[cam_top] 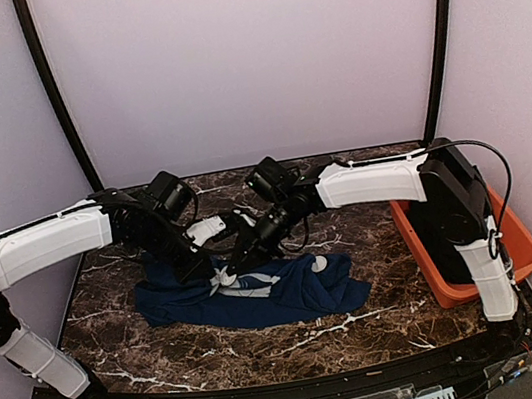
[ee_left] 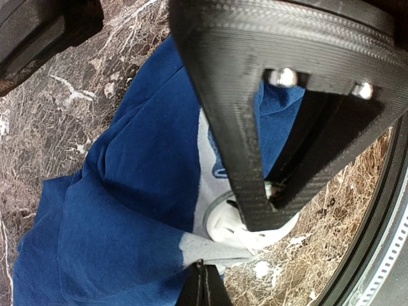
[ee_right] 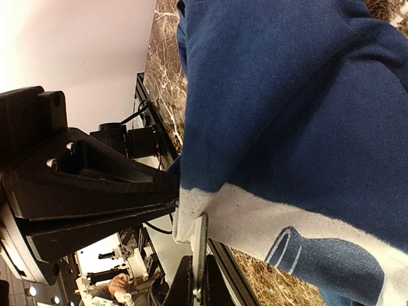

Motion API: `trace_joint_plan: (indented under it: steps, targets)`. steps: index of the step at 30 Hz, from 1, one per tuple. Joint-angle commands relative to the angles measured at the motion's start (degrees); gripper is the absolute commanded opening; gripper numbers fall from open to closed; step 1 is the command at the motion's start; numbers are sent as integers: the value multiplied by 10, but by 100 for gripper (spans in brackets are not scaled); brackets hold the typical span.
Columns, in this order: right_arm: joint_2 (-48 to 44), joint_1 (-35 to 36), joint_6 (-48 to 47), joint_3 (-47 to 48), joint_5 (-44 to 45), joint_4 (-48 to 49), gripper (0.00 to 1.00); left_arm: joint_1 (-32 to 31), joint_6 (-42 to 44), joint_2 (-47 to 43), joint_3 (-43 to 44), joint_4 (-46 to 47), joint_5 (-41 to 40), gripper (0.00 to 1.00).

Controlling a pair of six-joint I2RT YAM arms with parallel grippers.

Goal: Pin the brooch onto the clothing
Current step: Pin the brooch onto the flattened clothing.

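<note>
The navy T-shirt (cam_top: 291, 292) lies crumpled on the marble table (cam_top: 368, 330). Both grippers meet over its left part. My left gripper (ee_left: 203, 268) is shut on a raised fold of the grey-white print (ee_left: 210, 248); it also shows in the top view (cam_top: 212, 267). My right gripper (ee_right: 201, 260) is shut on the brooch (ee_right: 200, 233), seen edge-on, pressed against that fold's edge. In the left wrist view the brooch (ee_left: 227, 229) shows its white back with a thin pin, held under the right gripper's black fingers (ee_left: 237, 127). My right gripper (cam_top: 239, 260) is beside the left one.
An orange bin (cam_top: 522, 265) stands at the table's right edge, beside the right arm's base. The left fingers (ee_right: 115, 210) fill the left of the right wrist view. A black frame rail (cam_top: 276, 390) runs along the table's near edge.
</note>
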Motion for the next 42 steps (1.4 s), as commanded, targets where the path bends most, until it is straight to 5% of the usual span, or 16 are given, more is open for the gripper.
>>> trace_joint_plan:
  steps: [1, 38, 42]
  targets:
    - [11, 16, -17, 14, -24, -2, 0, -2, -5, -14, 1, 7, -13, 1]
    - [-1, 36, -33, 28, -109, -55, 0, -2, -29, -61, -18, 67, -87, 1]
    - [-8, 32, -3, 8, -123, -9, 0, -2, -31, -81, -25, 80, -74, 12]
